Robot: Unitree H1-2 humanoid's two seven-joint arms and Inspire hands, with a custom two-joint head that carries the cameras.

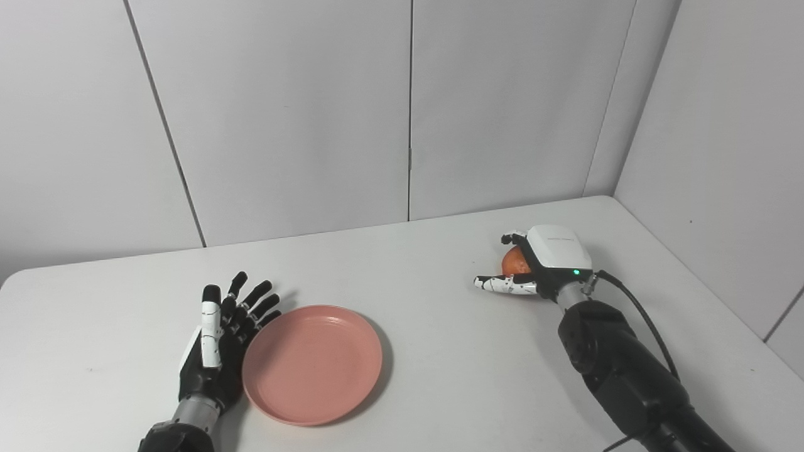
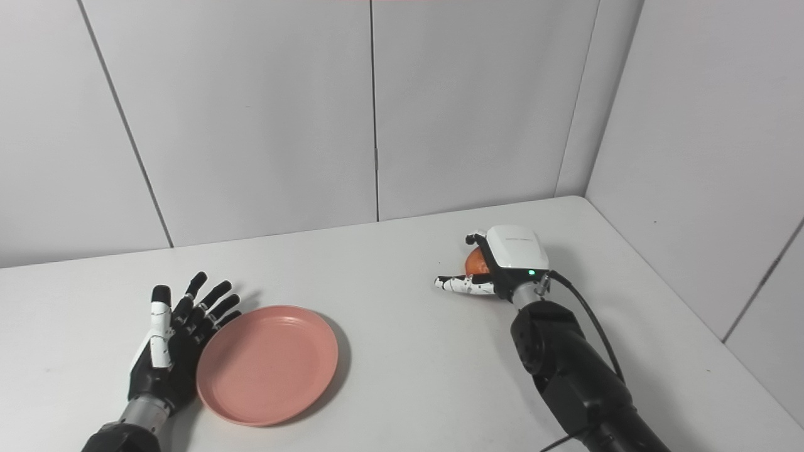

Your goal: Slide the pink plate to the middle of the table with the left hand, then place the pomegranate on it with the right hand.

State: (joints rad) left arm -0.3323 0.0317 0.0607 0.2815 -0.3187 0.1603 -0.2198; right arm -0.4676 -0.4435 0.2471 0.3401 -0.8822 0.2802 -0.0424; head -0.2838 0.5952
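Note:
The pink plate point(image 1: 312, 363) lies flat on the white table point(image 1: 440, 376), left of the middle. My left hand point(image 1: 220, 342) rests just beside the plate's left rim, open, palm toward the plate and fingers spread and pointing away from me. At the right, the orange-red pomegranate point(image 1: 515, 262) sits on the table, mostly hidden under my right hand point(image 1: 534, 263). That hand's fingers curl over the fruit's far side and its thumb point(image 1: 502, 284) stretches out to the left along the near side. The back of the hand hides whether the grip is closed.
Grey wall panels stand behind the table and along its right side. The table's right edge point(image 1: 722, 295) runs close to my right arm point(image 1: 622, 370). A black cable point(image 1: 647, 320) trails from the right wrist.

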